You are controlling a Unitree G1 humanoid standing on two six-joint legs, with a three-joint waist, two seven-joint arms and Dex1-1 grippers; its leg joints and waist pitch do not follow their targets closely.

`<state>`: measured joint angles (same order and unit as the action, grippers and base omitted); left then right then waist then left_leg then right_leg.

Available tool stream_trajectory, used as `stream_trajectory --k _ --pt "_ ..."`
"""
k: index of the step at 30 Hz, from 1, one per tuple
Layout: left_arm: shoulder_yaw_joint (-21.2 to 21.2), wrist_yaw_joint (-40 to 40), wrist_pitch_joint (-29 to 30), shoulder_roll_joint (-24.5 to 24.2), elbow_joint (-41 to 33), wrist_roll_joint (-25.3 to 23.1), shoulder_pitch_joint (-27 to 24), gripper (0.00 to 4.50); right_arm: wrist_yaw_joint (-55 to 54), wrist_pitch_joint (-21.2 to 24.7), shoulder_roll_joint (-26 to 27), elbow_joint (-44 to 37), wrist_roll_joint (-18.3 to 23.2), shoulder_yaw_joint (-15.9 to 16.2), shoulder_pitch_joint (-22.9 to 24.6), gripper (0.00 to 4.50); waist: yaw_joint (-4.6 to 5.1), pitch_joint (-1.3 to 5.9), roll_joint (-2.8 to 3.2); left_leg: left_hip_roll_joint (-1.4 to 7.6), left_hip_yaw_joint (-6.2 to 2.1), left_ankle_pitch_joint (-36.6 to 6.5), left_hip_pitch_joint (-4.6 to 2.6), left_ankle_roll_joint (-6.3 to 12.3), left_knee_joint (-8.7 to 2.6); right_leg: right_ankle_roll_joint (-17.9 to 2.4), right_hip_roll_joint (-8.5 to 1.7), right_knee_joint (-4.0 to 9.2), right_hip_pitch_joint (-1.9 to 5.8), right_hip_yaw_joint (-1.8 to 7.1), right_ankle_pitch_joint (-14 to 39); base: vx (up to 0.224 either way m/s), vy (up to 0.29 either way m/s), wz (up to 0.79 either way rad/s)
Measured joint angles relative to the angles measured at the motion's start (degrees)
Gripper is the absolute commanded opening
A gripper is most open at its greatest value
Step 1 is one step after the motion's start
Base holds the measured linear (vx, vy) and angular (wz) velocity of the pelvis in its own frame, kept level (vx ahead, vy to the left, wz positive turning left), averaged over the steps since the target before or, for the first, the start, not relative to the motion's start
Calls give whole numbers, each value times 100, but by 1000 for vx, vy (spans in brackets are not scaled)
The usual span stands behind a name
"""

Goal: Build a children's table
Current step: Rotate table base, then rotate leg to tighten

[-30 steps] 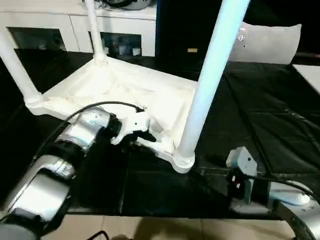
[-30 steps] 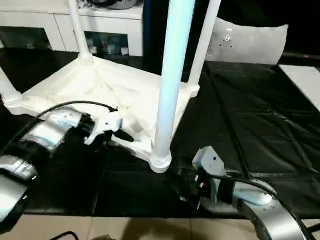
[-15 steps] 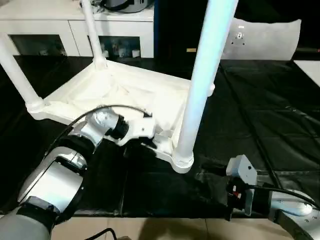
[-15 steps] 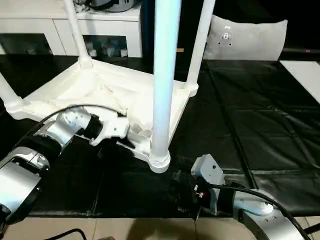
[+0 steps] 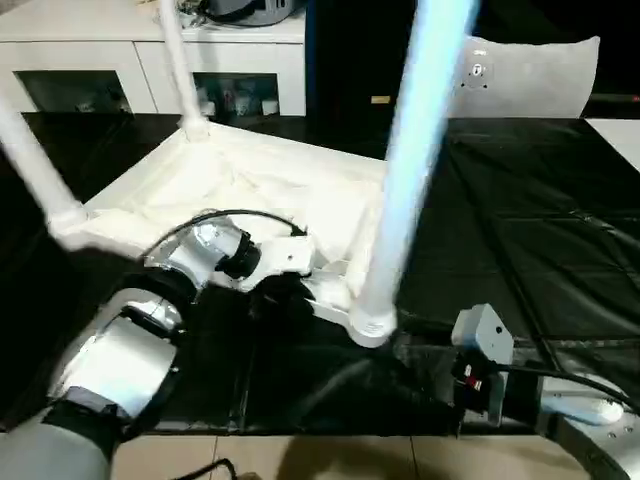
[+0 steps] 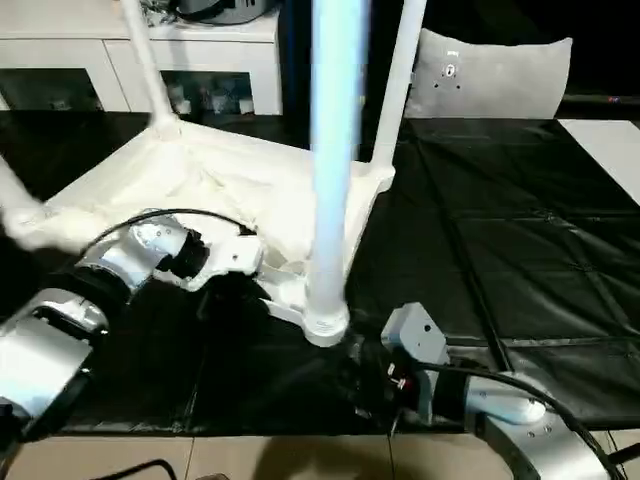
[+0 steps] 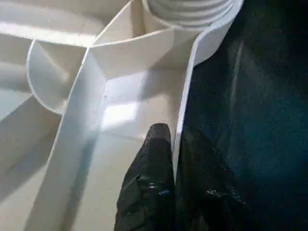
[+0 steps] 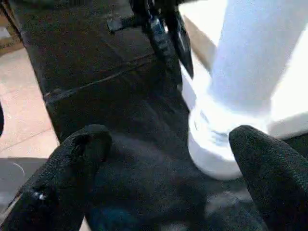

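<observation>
Between the fingertips of the left gripper (image 7: 174, 144): thin near rim of the all-white plastic children's table (image 5: 260, 185), pinched edge-on; one black finger (image 7: 156, 159) inside the ribbed underside, the other outside against the black mat-covered work surface (image 5: 520, 230). Fingers pressed together on that rim, just beside the nearest round corner socket (image 5: 372, 322).

Ahead of the left gripper, along the rim: ribbed collar of the nearest long tapered white leg (image 5: 415, 150), seated in that socket and standing upright. Table upside down, square top flat on the black surface, ribbed underside up. Beyond the left gripper, past the underside: three further white legs rising from the other corners, at the far-left (image 5: 178, 60), near-left (image 5: 30, 160) and far-right (image 6: 400, 80) sockets.

Right gripper (image 8: 166, 159): spread wide, nothing between the two black fingers (image 8: 62, 178). Directly ahead of its open jaws, near but apart: base of the nearest leg and its corner socket (image 8: 216, 144). Past that socket from the right gripper: the left gripper's closed black fingers on the rim. Right gripper low over the black surface, at its near edge, with the grey wrist housing (image 5: 482, 335) behind.

Far beyond both grippers: white cabinet with glass-fronted shelves (image 5: 150, 75), and a pale grey curved panel (image 5: 525, 75) standing at the back of the black surface. At the far-right edge: corner of a flat white board (image 5: 620, 140).
</observation>
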<state>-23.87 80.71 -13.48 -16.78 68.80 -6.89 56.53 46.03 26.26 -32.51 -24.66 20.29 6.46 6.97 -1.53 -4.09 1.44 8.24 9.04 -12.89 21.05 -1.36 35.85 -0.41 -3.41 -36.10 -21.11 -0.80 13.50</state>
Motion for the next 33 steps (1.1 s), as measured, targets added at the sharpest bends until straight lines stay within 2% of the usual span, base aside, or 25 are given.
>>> stream_trajectory --k 4,7,11,13,15,19,22,26,27,29,31,33 --pt "142 -52 659 23 -54 57 -3 1 -140 8 135 42 125 -195 -144 450 51 0 0 6 5 13 -3 16 -22 0 3 0 -9 -2 0 0 0 0" --pt "320 -816 1158 144 -291 76 -113 1 -213 54 150 150 161 -296 -304 450 60 0 -10 8 10 14 -8 13 -24 0 4 0 4 -3 0 0 0 0" --pt "421 -1098 1402 153 -774 103 -375 1 -264 51 149 352 130 -305 -316 450 114 0 -23 8 16 10 -7 6 -25 0 3 8 12 2 0 0 0 0" --pt "458 -1106 1347 106 -1026 126 -550 1 -317 40 160 410 107 -304 -391 450 132 -1 -25 8 19 9 -4 4 -25 0 3 9 12 4 0 0 0 0" --pt "475 -1037 1003 -12 -1431 153 -864 1 -341 -83 169 535 4 -328 -539 450 143 -3 -28 10 19 9 2 5 -27 0 3 9 6 3 0 0 0 0" --pt "446 -639 377 -168 -1970 224 -1305 1 -153 -325 81 580 -26 -366 -707 450 76 -6 -38 19 26 14 9 18 -33 0 3 23 -14 -9 1 0 0 0" --pt "395 -518 370 -243 -2274 280 -1481 1 189 -443 -57 691 29 -356 -834 450 -11 -5 -42 20 34 11 13 23 -33 0 1 27 -20 -8 1 0 0 0" --pt "361 -262 403 -387 -2590 340 -1684 1 729 -674 -258 1093 95 -363 -1031 450 -28 -5 -50 30 54 11 7 22 -33 0 -1 25 -20 -6 1 0 0 0" --pt "350 -189 377 -431 -2640 346 -1712 0 898 -698 -262 1213 151 -351 -1116 433 -25 -5 -55 34 60 11 6 21 -33 0 -1 22 -21 -5 1 0 0 0" --pt "338 -29 305 -490 -2716 372 -1776 0 1292 -792 -364 1505 222 -301 -1319 433 -27 -4 -58 39 69 12 4 20 -33 0 -1 20 -19 -5 1 0 0 0" --pt "308 114 274 -517 -2754 390 -1789 0 1508 -821 -418 1668 241 -248 -1451 405 -34 -3 -68 48 77 15 3 21 -33 0 -1 19 -19 -8 1 0 0 0" --pt "266 296 275 -570 -2810 436 -1804 0 1799 -818 -417 1820 264 -81 -1641 392 -53 -5 -76 57 89 17 4 21 -33 0 -1 17 -20 -11 1 0 0 0"
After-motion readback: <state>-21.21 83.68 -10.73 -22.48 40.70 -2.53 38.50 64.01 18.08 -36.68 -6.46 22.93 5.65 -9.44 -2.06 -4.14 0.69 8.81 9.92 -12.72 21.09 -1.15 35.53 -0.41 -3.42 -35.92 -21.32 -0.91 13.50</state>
